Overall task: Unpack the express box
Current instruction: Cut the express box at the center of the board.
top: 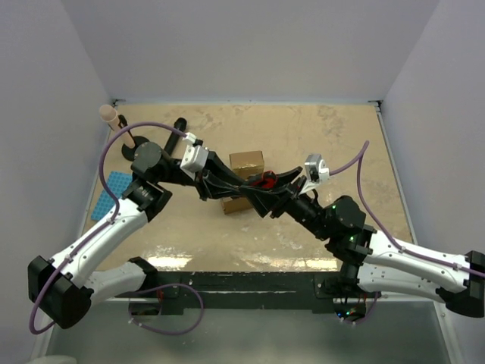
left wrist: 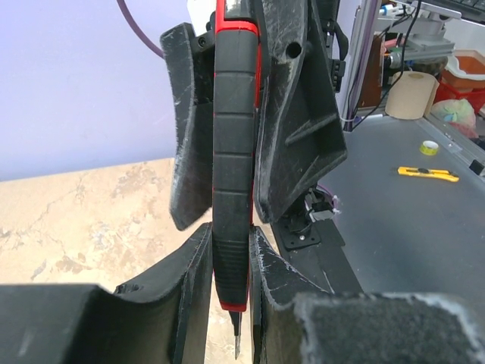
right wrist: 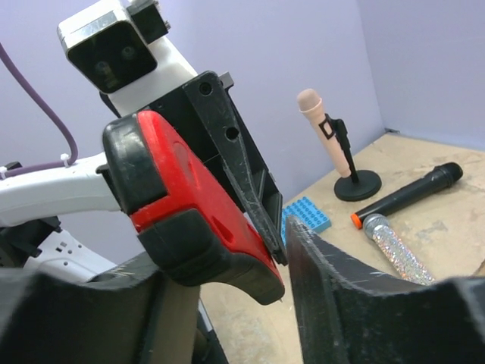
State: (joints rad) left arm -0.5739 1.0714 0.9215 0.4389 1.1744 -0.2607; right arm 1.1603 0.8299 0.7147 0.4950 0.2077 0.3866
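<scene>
Left hand [left wrist: 229,246] is clamped on the utility knife [left wrist: 231,136] by its black grip, just above the express box [top: 246,161]. Right hand [right wrist: 227,262], also above the box, straddles the knife's red end; can't tell if it's pinching. Looks like a knife handover before cutting. You need the right firm before you release the left.

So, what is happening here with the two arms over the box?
The left gripper holds a red and black utility knife above the cardboard box in the middle of the table. The right gripper has its jaws on either side of the same knife, so this looks like a handover. Whether it grips yet is not clear. The box looks closed.
</scene>
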